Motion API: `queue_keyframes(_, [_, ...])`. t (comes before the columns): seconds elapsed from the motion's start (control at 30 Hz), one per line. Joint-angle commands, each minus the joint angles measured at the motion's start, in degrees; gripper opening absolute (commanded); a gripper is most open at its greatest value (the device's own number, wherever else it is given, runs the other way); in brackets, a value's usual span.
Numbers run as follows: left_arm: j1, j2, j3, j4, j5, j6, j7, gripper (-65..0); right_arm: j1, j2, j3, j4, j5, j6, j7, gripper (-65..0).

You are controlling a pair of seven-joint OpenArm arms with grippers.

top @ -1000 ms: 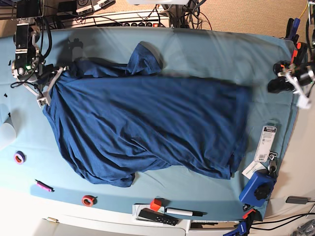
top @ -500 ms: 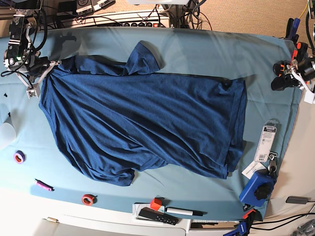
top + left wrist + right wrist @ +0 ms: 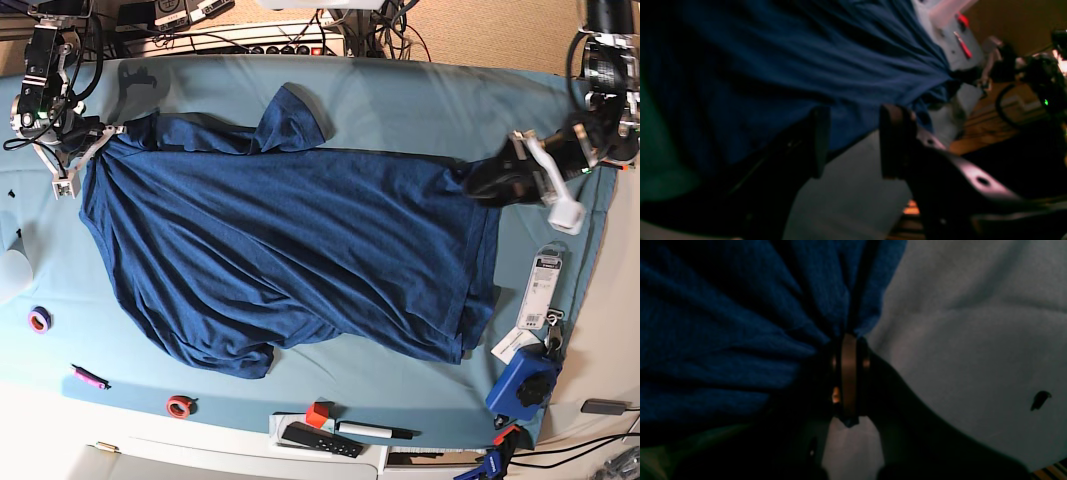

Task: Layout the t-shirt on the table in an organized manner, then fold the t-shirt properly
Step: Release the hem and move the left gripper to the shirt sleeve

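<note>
Fingers pinch t-shirt edge near table corner.

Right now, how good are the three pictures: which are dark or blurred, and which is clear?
Base view: bright and sharp, the t-shirt and table clear. Left wrist view: dim, soft, its fingers almost silhouettes. Right wrist view: darkest, shirt folds nearly black, the shut fingers blurred.

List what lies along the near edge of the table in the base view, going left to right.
Purple tape roll → pink marker → red tape roll → red cube → black pen → blue device.
</note>
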Motion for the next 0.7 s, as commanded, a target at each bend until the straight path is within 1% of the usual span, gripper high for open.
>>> queue_keyframes(0.0, [-0.1,-0.4,-0.4,2.2,-1.5,-0.1,0.5,-38.3,-1.0,-0.3,-0.6,-0.9,-1.0,0.3,-4.1,-65.0])
queue_keyframes(0.07, [1.0,0.0,0.7,4.5,-1.5,-0.1,1.6,-38.3,-1.0,-0.3,-0.6,-0.9,-1.0,0.3,-4.1,-65.0])
queue_keyframes(0.13, [2.8,0.0,3.4,5.6,-1.5,-0.1,1.6,-37.8,-1.0,-0.3,-0.6,-0.9,-1.0,0.3,-4.1,-65.0])
queue_keyframes(0.23, [5.1,0.0,9.6,5.6,-1.4,-0.1,1.5,-33.3,-1.0,-0.3,-0.6,-0.9,-1.0,0.3,-4.1,-65.0])
queue_keyframes(0.27, [5.6,0.2,11.8,5.6,-0.7,-0.1,1.1,-32.8,-1.0,-0.3,-0.6,-0.9,-1.0,0.3,-4.1,-65.0])
queue_keyframes(0.33, [6.2,1.6,15.7,5.6,2.5,-0.1,-0.7,-32.8,-1.0,-0.3,-0.6,-0.9,-1.0,0.3,-4.1,-65.0])
queue_keyframes(0.4, [6.3,3.9,18.6,5.6,6.1,-0.1,-2.4,-32.8,-1.0,-0.3,-0.6,-0.9,-1.0,0.3,-4.2,-65.0])
queue_keyframes(0.57, [6.3,10.1,23.6,5.6,15.2,-0.1,-5.0,-32.8,-1.0,-0.3,-0.6,-0.9,-1.0,0.3,-4.2,-65.0])
queue_keyframes(0.67, [6.2,12.7,26.6,5.6,21.9,-0.1,-7.4,-32.8,-1.0,-0.3,-0.6,-0.9,-1.0,0.3,-4.2,-65.0])
